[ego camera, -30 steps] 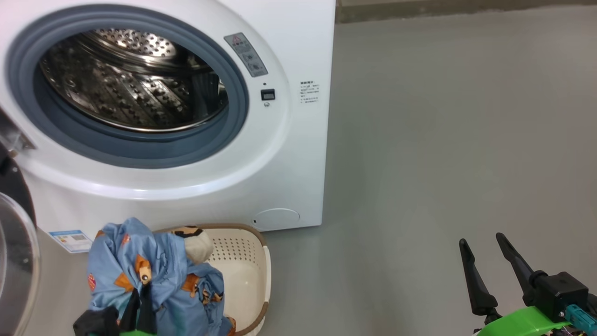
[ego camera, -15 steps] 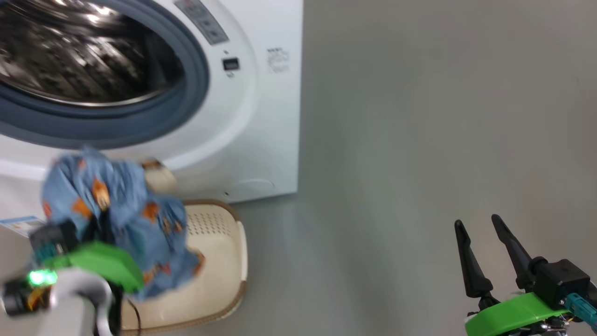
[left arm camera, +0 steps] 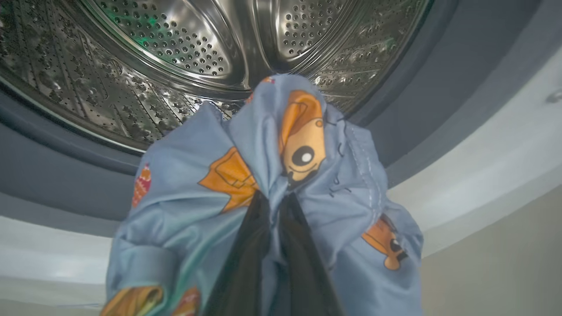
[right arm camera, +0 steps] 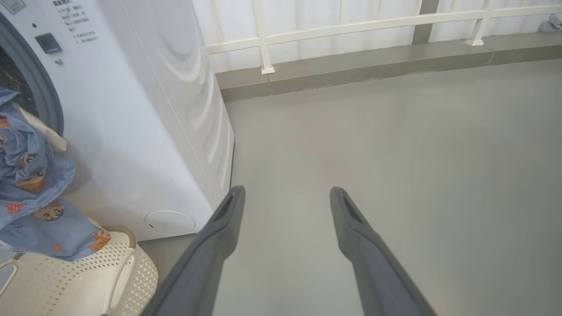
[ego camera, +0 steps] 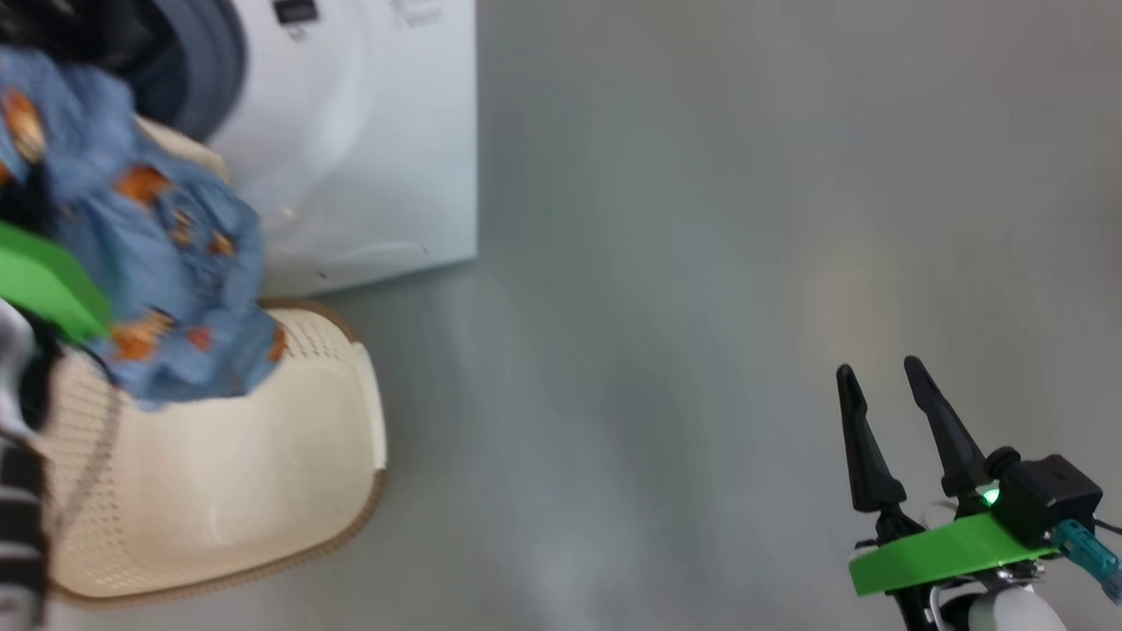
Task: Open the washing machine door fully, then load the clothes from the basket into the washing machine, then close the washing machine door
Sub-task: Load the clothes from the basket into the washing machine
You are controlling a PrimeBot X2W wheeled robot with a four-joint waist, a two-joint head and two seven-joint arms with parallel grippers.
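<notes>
Left claw [left arm camera: 274, 198] was pinched nearly shut on the clothes [left arm camera: 206, 188], its two dark fingers [left arm camera: 241, 272] buried in a fold of light-blue fabric printed with orange bears, so that the bundle draped down both sides of it. Straight beyond its tips gaped the steel drum [left arm camera: 175, 57] of the washing machine [ego camera: 368, 131], ringed by the grey-blue gasket [left arm camera: 57, 175]. The cloth hung in front of the gasket's lower lip, and whether it touched could not be told. Below the claw and its dangling bundle sat the basket [ego camera: 219, 491] on the grey floor [ego camera: 701, 263], just beside the machine's front, with the lowest fold of fabric over its far rim. Right claw [ego camera: 877, 365] stood well apart on the far side, its fingers spread wide and holding nothing. It pointed over open floor, with the machine's white side panel ahead and off to its left.
</notes>
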